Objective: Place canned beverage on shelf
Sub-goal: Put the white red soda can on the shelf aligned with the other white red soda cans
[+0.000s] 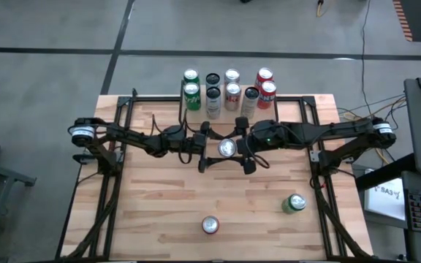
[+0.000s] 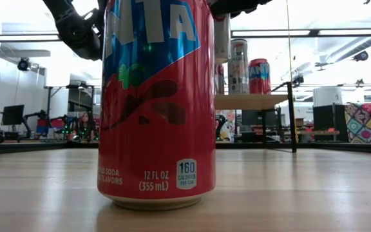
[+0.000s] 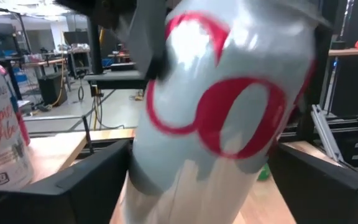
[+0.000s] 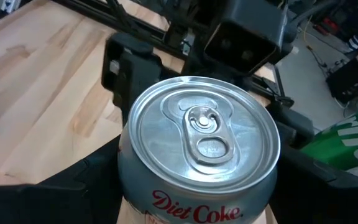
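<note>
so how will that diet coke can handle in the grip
Held above mid-table by the right end effector, the Diet Coke can shows a closed tab, so it is probably full and heavy for its size. Its smooth, glossy wall may slip in a light grip. Its thin-looking metal would likely dent under a hard squeeze.

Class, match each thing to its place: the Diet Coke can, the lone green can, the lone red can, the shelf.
Things:
A. Diet Coke can
B. lone green can
C. lone red can
D. shelf

Places:
1. far edge of the table, bearing cans
2. near edge, middle
3. over the table's middle
4. near edge, towards the right arm's side

Pairs: A-3, B-4, C-2, D-1
</note>
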Robot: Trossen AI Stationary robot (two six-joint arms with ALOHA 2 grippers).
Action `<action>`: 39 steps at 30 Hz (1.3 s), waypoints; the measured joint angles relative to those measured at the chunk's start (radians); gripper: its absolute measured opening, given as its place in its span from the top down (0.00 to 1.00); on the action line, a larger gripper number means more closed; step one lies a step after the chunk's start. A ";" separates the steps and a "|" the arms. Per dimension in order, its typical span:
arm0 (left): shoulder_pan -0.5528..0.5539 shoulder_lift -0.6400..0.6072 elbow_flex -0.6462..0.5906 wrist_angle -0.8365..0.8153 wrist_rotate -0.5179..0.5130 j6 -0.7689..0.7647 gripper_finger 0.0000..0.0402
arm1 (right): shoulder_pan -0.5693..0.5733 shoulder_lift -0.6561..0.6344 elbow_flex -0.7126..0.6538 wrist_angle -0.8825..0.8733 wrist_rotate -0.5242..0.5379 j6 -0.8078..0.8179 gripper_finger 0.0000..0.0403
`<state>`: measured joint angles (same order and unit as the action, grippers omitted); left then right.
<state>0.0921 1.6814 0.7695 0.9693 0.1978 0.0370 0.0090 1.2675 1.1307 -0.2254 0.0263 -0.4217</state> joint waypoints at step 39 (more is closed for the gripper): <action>-0.013 0.007 0.055 -0.097 -0.024 0.055 0.29 | 0.000 -0.001 -0.049 0.130 0.034 0.131 0.26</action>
<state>0.0788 1.6882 0.8249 0.8721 0.1735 0.0924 0.0090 1.2667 1.0813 -0.0954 0.0605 -0.2905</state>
